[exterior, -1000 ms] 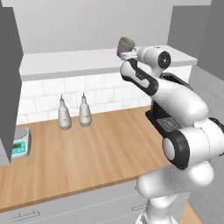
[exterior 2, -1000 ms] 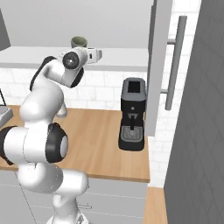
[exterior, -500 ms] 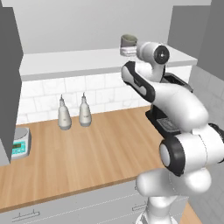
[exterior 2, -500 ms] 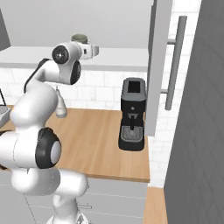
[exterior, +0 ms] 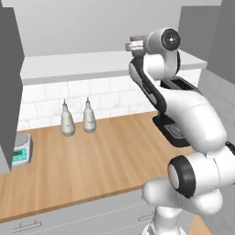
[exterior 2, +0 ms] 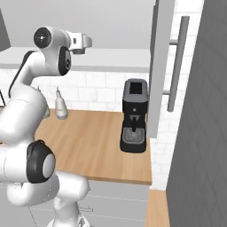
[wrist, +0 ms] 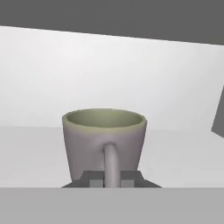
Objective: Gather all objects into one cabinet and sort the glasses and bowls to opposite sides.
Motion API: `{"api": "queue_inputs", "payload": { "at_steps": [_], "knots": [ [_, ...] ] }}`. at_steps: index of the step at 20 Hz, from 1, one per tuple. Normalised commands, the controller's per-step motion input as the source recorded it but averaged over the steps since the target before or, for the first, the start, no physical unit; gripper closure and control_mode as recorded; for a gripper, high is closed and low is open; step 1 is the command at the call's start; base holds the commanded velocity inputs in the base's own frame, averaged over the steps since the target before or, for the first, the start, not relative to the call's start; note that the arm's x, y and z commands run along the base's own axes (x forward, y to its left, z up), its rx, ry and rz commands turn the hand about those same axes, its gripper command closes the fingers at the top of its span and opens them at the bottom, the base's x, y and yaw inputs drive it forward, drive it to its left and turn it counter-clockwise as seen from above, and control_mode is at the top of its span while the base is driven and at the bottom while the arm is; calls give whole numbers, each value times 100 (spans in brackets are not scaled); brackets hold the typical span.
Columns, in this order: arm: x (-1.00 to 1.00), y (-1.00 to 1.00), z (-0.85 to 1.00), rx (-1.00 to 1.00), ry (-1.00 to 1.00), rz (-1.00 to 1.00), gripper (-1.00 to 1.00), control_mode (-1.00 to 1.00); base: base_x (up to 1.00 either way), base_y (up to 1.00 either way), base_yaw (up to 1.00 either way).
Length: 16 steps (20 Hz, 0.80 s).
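A matte grey cup [wrist: 104, 140] with a pale greenish inside stands upright, its handle facing the hand camera. My gripper [wrist: 111, 178] is shut on that handle, one dark fingertip [wrist: 92, 178] on each side of it. The cup is just over the white shelf board [wrist: 30, 151] of the open wall cabinet, whose pale back wall [wrist: 109, 65] rises behind it. From the left base camera the cup's top [exterior: 136, 40] peeks out beside the raised wrist, above the shelf [exterior: 78, 64]. The right base camera has the hand over the shelf [exterior 2: 119, 57]. The bowl is out of view.
Two pale bottles [exterior: 67, 120] [exterior: 88, 118] stand by the tiled wall on the wooden counter [exterior: 92, 160]. A small scale [exterior: 20, 153] sits at the left. A black coffee machine [exterior 2: 134, 116] is under the grey cabinet door [exterior 2: 160, 66].
The arm has folded up and back, carrying the grey cup back toward me. The fingers have stayed shut on its handle.
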Motion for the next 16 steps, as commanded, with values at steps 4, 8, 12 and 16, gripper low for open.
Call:
{"api": "queue_inputs", "payload": {
  "at_steps": [4,8,12,16],
  "knots": [
    [-75,-1,-1,-1,0,0,100,-100,0,0,0],
    [-99,-13,31,0,-7,0,100,-100,0,0,0],
    [-100,-11,33,0,-10,1,100,-100,0,0,0],
    [-96,-5,36,0,0,2,100,-100,0,0,0]
  ]
}}
